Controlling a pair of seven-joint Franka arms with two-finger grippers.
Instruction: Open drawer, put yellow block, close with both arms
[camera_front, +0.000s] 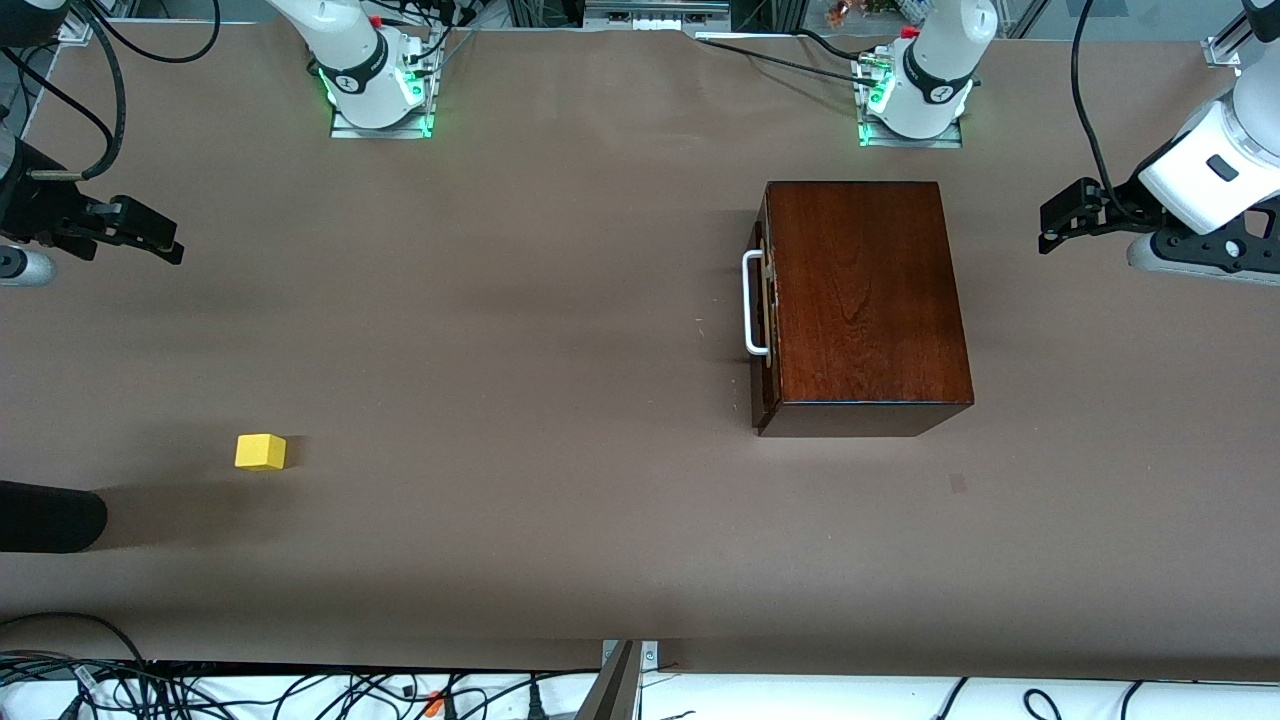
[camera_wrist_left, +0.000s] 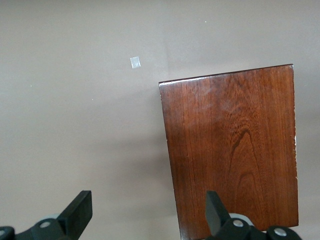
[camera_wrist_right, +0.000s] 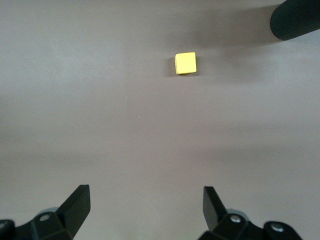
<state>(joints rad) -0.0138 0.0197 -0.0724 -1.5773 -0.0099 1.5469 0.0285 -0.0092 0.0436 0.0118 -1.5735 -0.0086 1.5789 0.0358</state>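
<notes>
The table (camera_front: 560, 300) carries the wooden box (camera_front: 860, 300) toward the left arm's end, its drawer (camera_front: 765, 300) shut, white handle (camera_front: 752, 303) facing the right arm's end. The left gripper (camera_wrist_left: 147, 212) and right gripper (camera_wrist_right: 145, 210) hover apart, jaws spread, empty. The yellow block (camera_front: 260, 451) sits nearer the camera. A fingertip should hook the handle squarely and pull straight.

A matte brown table (camera_front: 560, 300) under even light, with tangled cables (camera_front: 300, 690) along its near edge.
</notes>
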